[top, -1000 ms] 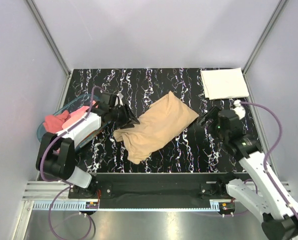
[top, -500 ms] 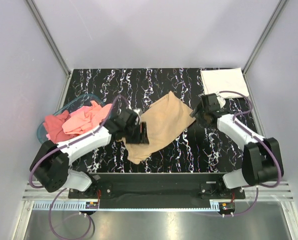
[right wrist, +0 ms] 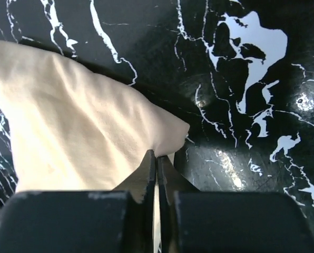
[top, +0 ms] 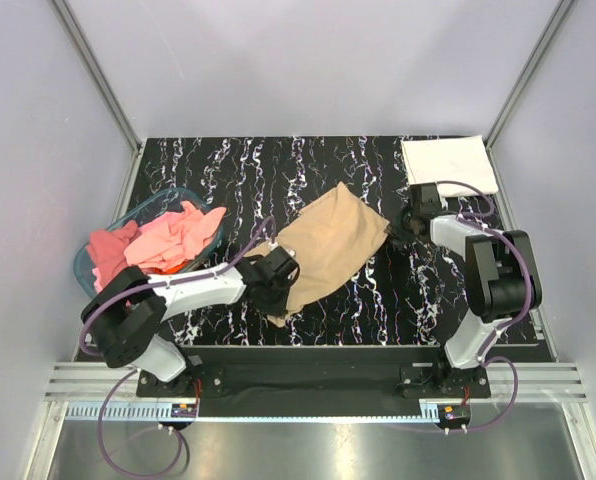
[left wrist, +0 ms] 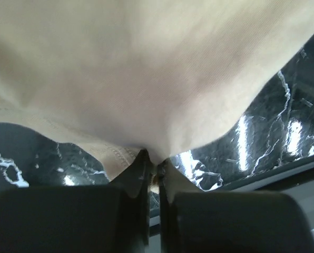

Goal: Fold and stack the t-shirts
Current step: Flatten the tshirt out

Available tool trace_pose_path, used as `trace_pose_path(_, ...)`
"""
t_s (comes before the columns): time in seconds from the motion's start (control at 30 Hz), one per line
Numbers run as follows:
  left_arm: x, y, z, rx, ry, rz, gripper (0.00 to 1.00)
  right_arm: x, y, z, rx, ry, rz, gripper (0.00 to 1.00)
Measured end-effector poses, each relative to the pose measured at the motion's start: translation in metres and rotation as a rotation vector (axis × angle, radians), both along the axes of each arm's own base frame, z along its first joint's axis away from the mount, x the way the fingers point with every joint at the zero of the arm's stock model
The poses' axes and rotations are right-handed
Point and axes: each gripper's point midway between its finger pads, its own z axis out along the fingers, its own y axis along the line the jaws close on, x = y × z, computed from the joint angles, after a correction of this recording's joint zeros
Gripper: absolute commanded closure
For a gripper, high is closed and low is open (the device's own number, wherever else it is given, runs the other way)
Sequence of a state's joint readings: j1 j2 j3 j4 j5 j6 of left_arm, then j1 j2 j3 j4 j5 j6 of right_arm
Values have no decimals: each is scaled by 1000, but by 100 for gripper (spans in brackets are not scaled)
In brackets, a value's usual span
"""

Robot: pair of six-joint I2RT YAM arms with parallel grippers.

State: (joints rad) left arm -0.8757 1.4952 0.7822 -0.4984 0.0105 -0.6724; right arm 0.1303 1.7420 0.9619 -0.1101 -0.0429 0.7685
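A tan t-shirt point(top: 328, 245) lies folded and slanted across the middle of the black marbled table point(top: 418, 290). My left gripper point(top: 278, 283) is at the shirt's near left corner, shut on the tan cloth point(left wrist: 146, 68), which bunches between the jaws point(left wrist: 156, 161). My right gripper point(top: 394, 230) is at the shirt's right corner, shut on the tip of the fabric point(right wrist: 78, 132), with the jaws pressed together point(right wrist: 157, 157). A folded white t-shirt point(top: 448, 166) lies at the far right corner. Pink and red t-shirts point(top: 173, 237) are heaped in the basket on the left.
A translucent blue basket point(top: 86, 262) stands at the table's left edge. Grey walls with metal posts close in the table on three sides. The near edge is a black rail point(top: 318, 355) carrying both arm bases.
Both grippers went from open to shut on the tan t-shirt. The left one slid down to the shirt's near left corner, and the right one settled on the right corner.
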Motion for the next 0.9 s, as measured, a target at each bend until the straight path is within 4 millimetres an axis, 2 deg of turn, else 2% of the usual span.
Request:
trace_pose_path(0.1,3,-5,6,0,-1,-12,100,1,-1,12,1,-4,25,100)
trace_pose_path(0.13,2,-2,13,20,7,-11,100,-1,-3,22,-13,-1,31,100)
trace_pose_path(0.17,4,-3,23,19,-3,-10,100,-1,-7,39,-32,-16,32,100)
trace_pose_path(0.2,9,-5,43,11,-27,-4,100,-2,-10,56,-46,-33,31,100)
trace_pose_path(0.23,15,-9,66,-11,-61,1,100,-3,-15,83,-69,-76,24,100)
trace_pose_path(0.27,25,-16,98,-58,-123,10,100,-4,-20,113,-90,-129,13,100)
trace_pose_path(0.33,42,-28,182,-205,-281,33,100,-13,-33,186,-130,-273,-22,100)
trace_pose_path(0.4,48,-28,275,-391,-452,57,100,-36,-47,267,-161,-446,-69,100)
trace_pose_path(0.43,44,-21,316,-468,-519,66,100,-57,-57,316,-176,-561,-103,100)
trace_pose_path(0.47,39,-15,343,-522,-567,72,100,-63,-60,328,-180,-591,-115,100)
trace_pose_path(0.5,34,-6,369,-567,-616,78,100,-80,-65,355,-187,-659,-132,100)
trace_pose_path(0.53,29,4,387,-600,-653,86,100,-93,-69,369,-192,-699,-146,100)
trace_pose_path(0.57,29,10,395,-611,-673,93,100,-105,-71,383,-195,-736,-152,100)
trace_pose_path(0.63,37,19,393,-583,-685,120,100,-112,-72,388,-207,-751,-141,100)
trace_pose_path(0.7,60,24,365,-497,-648,162,100,-100,-70,367,-228,-689,-116,100)
trace_pose_path(0.8,99,29,286,-338,-497,216,100,-68,-63,306,-262,-522,-50,100)
trace_pose_path(0.83,112,29,255,-288,-431,227,100,-57,-61,281,-272,-458,-26,100)
trace_pose_path(0.87,121,30,224,-238,-365,237,94,-44,-57,250,-277,-380,5,98)
trace_pose_path(0.9,128,32,193,-188,-294,240,88,-34,-55,219,-281,-305,29,86)
